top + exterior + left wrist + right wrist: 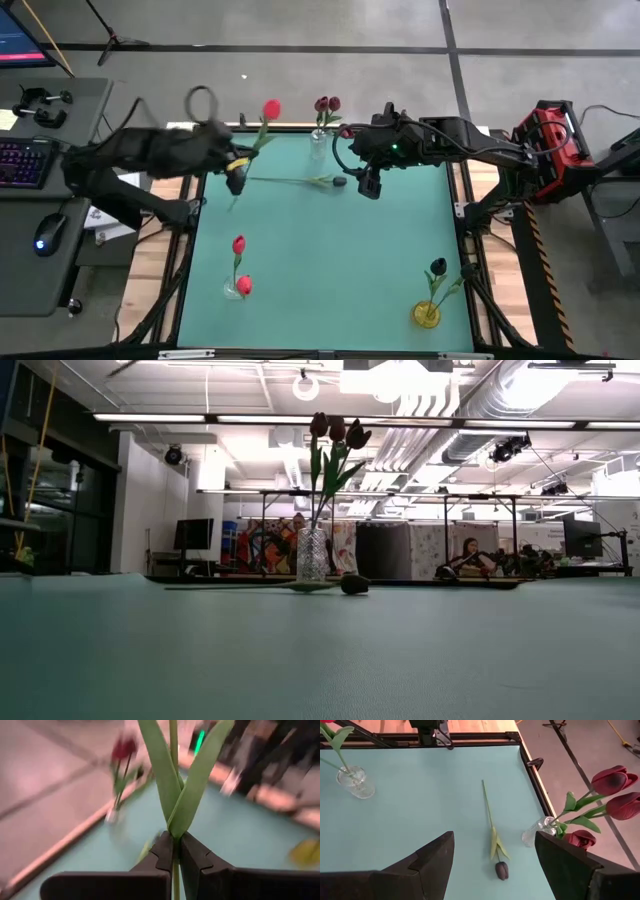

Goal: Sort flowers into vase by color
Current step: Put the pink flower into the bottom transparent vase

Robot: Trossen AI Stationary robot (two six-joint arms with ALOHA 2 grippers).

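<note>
Near the far edge, left fingers (172, 857) pinch a red flower (271, 109); no writing legible.

Left tool (175, 857) clamped shut, raised; right tool (492, 865) part open, angled down over table

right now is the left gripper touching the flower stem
Touching: in the left wrist view the left gripper is shut on the green stem running between its fingers.

Left arm (150, 155) motion-blurred, held flower's stem (175, 885) hidden between left pincer (175, 857) fingers
</note>
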